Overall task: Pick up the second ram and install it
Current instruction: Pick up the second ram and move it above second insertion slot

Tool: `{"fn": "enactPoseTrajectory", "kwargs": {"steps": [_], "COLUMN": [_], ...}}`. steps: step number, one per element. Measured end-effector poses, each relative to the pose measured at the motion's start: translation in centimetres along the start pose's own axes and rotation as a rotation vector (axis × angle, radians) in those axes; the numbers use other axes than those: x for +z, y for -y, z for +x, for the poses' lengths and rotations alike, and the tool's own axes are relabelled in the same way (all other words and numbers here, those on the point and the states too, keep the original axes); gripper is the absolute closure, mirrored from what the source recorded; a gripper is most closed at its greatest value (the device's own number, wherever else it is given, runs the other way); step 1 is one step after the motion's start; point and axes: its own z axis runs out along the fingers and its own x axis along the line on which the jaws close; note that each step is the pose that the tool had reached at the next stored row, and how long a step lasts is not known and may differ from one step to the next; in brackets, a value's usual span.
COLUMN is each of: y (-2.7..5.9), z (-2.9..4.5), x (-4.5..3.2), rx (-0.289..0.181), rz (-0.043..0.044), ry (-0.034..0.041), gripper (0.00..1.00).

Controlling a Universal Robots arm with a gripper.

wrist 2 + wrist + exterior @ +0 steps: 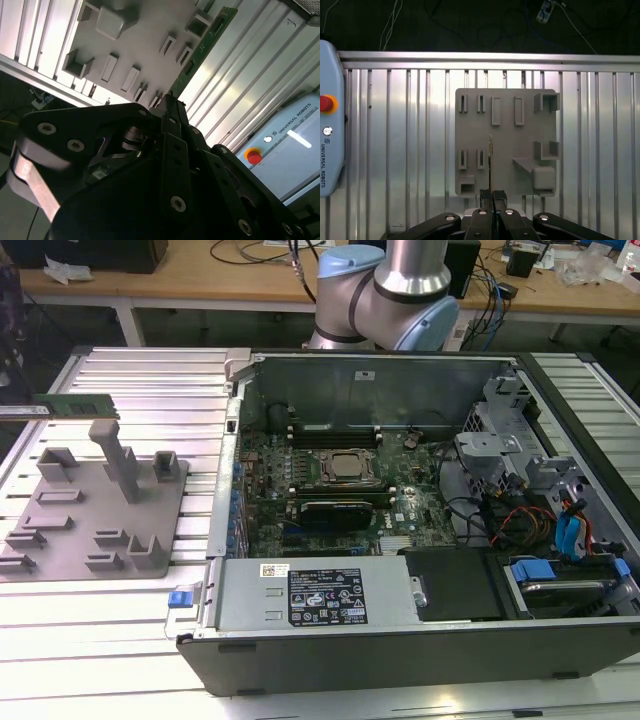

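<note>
The second ram (70,406) is a thin green stick hanging level above the grey fixture plate (60,530) at the exterior view's left. In the first wrist view I see the ram (491,155) edge-on, rising from between my black fingers over the fixture plate (507,107). In the second wrist view the ram (202,47) stretches away from my fingertips. My gripper (492,194) (169,102) is shut on the middle of it. The stick is clear of the plate's holders.
The open computer case (560,400) lies at the exterior view's right, with the CPU socket (348,468), black memory slots (330,430), a black expansion card (340,512) and a power supply (320,595). A pendant with a red stop button (325,103) rests on the ribbed metal table (395,150).
</note>
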Motion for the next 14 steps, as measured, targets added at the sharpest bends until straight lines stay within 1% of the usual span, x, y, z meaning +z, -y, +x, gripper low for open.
{"fn": "enactPoseTrajectory", "kwargs": {"steps": [5,9,14], "y": [1.05,2.46,3.50], "z": [0.00,0.01,0.01], "x": [-0.04,-0.10,-0.14], "rx": [0.000,0.000,0.000], "rz": [0.0000,0.0000,-0.0001], "ry": [0.0000,0.0000,0.0000], "gripper": [0.91,0.91,0.91]}}
